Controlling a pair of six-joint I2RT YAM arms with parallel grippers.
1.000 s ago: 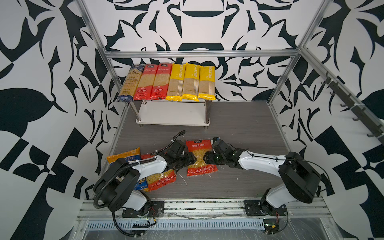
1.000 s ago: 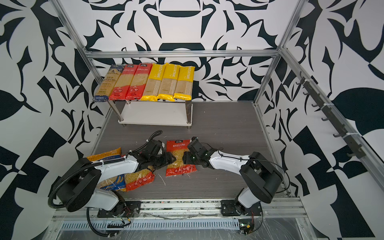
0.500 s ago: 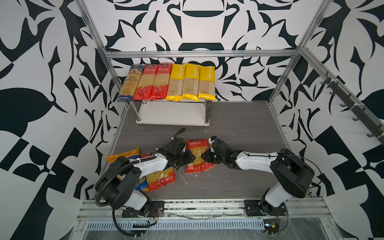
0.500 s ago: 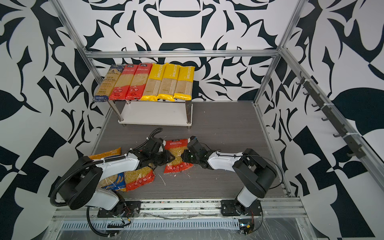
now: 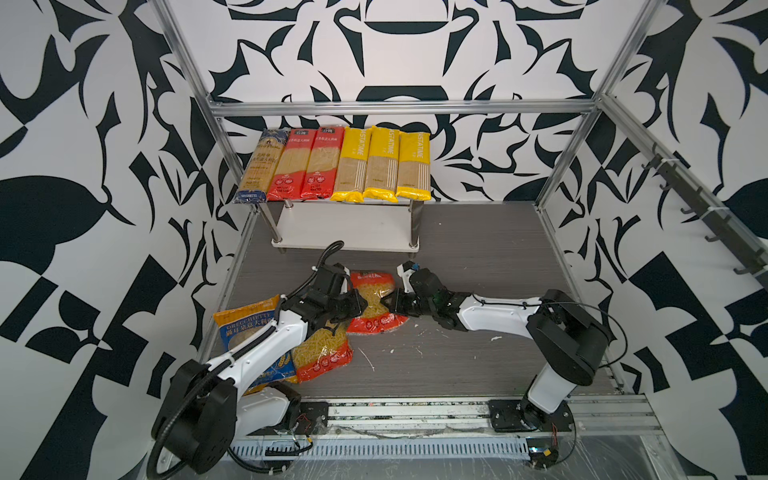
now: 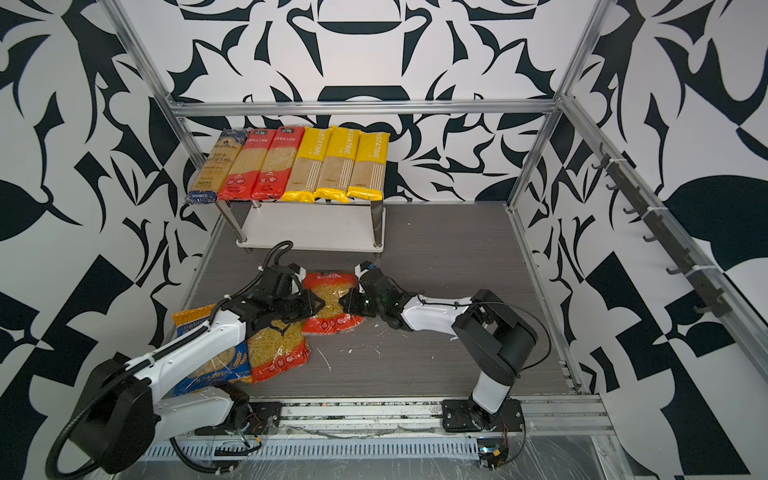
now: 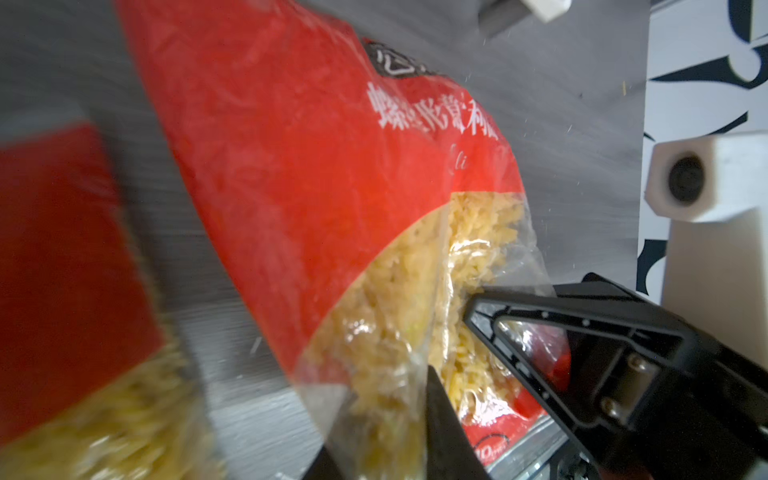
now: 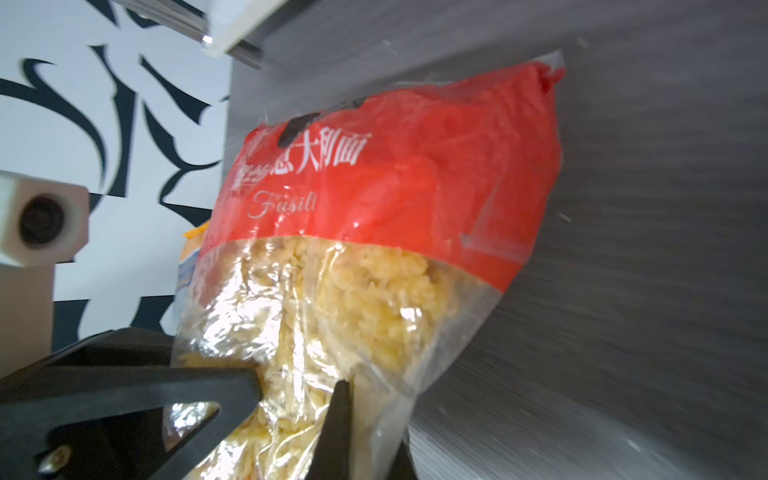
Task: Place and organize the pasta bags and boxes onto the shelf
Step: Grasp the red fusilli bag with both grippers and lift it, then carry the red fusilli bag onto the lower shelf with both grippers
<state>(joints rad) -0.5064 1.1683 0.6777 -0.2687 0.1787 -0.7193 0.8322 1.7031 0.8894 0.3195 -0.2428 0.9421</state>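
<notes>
A short red pasta bag (image 5: 376,305) (image 6: 331,303) of fusilli hangs above mid-table between my grippers, squeezed at its waist. My left gripper (image 5: 360,305) (image 6: 318,306) is shut on its left edge. My right gripper (image 5: 390,306) (image 6: 344,303) is shut on its right edge. The left wrist view shows the red bag (image 7: 311,187) pinched in my left gripper (image 7: 386,436). The right wrist view shows the same bag (image 8: 395,187) with a clear fold held in my right gripper (image 8: 370,440). The shelf (image 5: 345,226) (image 6: 311,226) stands behind; long pasta packets (image 5: 353,164) cover its top board.
A second short red bag (image 5: 322,353) and a blue-orange bag (image 5: 245,324) lie front left under my left arm. The shelf's lower board is bare. Aluminium frame rails (image 5: 399,107) and patterned walls close the table in. Pasta crumbs (image 5: 419,332) dot the dark table.
Both grippers have shut on the red bag from either side. The bag has bunched at its waist and shifted a little left and toward the shelf.
</notes>
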